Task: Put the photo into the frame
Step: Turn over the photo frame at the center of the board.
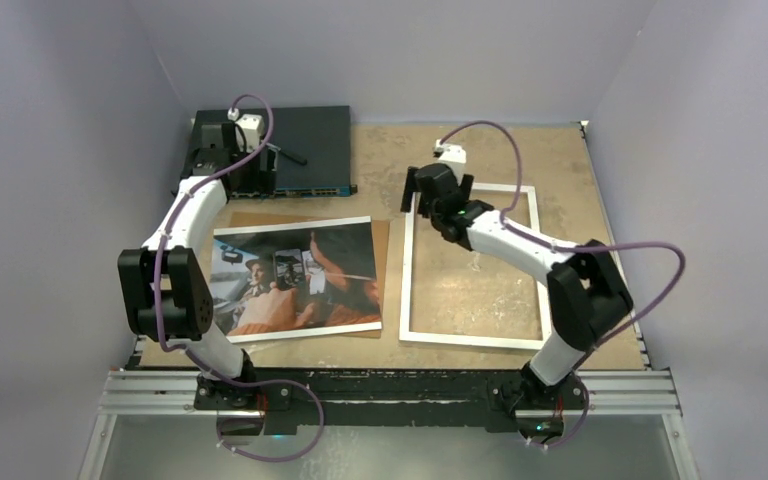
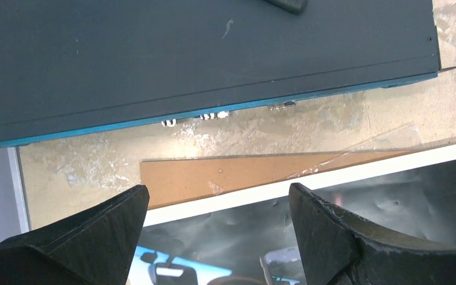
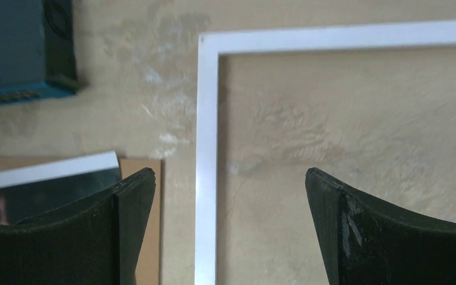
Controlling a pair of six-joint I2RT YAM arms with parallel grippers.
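While your arms reach over the counter, the frame lies flat at right and the photo lies face up at left on a brown board. Your left fingers are spread and empty above the photo's far edge. Your right fingers, also spread, hover over the frame's far-left corner.

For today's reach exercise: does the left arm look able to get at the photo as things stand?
Probably yes: the left gripper hangs open near the photo, at its far edge, nothing between.
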